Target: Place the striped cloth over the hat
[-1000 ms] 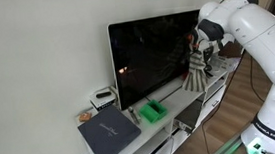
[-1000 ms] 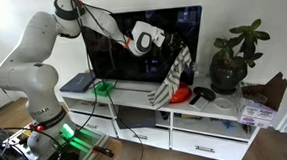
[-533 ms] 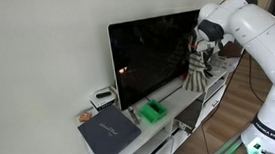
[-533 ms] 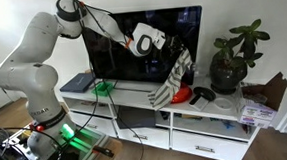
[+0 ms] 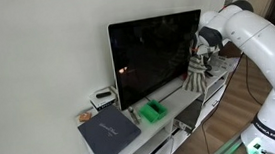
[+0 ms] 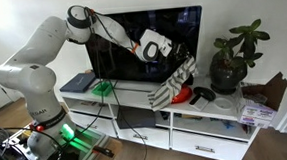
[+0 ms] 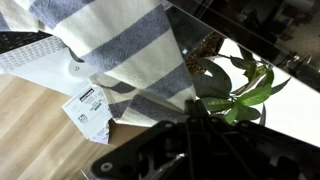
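Since the earlier frames the gripper (image 6: 179, 57) has come down and a little toward the potted plant (image 6: 229, 57). The striped cloth (image 6: 171, 85) it carries has sunk with it, so its top now sits lower against the TV screen (image 6: 117, 54), and the upper joint of the arm (image 6: 42, 56) has shifted the same way. In the wrist view the dark gripper body fills the bottom edge. Just past it the cloth spreads across the top of the picture in broad grey and off-white bands running slantwise. Beyond the cloth the white side of a cardboard box with a barcode shows against the wooden floor (image 7: 30, 125); its print is too small to read. The plant's green leaves show at the right of that view. The gripper's fingers are pinched tight on the cloth's upper end and hold it in the air. In an exterior view the cloth's long axis slants from the gripper at upper right down to lower left, with its lower end resting on the white surface (image 6: 230, 105). The red hat (image 6: 184, 91) rests on the surface just beside the cloth's lower part and is partly hidden by it; whether they touch cannot be told. A black object (image 6: 202, 93) lies next to the hat on the plant side. Farther along the surface, the green box (image 5: 153, 110) and the dark grey pad (image 5: 109, 133) sit well apart from the cloth.
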Action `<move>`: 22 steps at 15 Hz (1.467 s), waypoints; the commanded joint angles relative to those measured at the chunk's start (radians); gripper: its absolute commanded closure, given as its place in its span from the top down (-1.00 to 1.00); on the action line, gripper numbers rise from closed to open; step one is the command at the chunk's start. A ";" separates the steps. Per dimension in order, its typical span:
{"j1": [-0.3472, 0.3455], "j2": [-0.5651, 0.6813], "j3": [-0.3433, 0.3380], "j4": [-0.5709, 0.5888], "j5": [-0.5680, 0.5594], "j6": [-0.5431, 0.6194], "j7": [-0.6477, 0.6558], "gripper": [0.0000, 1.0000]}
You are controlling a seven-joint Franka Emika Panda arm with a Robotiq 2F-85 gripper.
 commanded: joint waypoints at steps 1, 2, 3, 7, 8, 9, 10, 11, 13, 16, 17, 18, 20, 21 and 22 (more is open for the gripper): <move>-0.060 0.085 0.009 0.117 0.041 -0.049 0.004 -0.99; -0.072 0.102 0.011 0.135 0.039 -0.056 0.008 -0.99; -0.070 0.126 -0.008 0.150 0.041 -0.071 0.018 -0.47; -0.048 0.121 -0.047 0.146 -0.004 -0.188 0.015 -0.05; -0.044 0.099 -0.044 0.135 -0.026 -0.213 0.000 0.07; -0.044 0.070 -0.030 0.123 -0.050 -0.239 -0.022 0.20; -0.045 0.020 -0.003 0.100 -0.084 -0.273 -0.067 0.36; -0.048 -0.021 0.023 0.080 -0.114 -0.296 -0.111 0.49; -0.051 -0.125 0.086 0.021 -0.168 -0.332 -0.210 0.77; -0.042 -0.269 0.140 -0.073 -0.230 -0.398 -0.334 1.00; -0.040 -0.315 0.149 -0.101 -0.250 -0.437 -0.368 1.00; -0.040 -0.356 0.158 -0.125 -0.272 -0.474 -0.401 1.00; -0.043 -0.451 0.177 -0.180 -0.317 -0.553 -0.466 1.00; -0.048 -0.495 0.189 -0.202 -0.341 -0.596 -0.497 1.00; -0.051 -0.542 0.197 -0.226 -0.367 -0.641 -0.525 1.00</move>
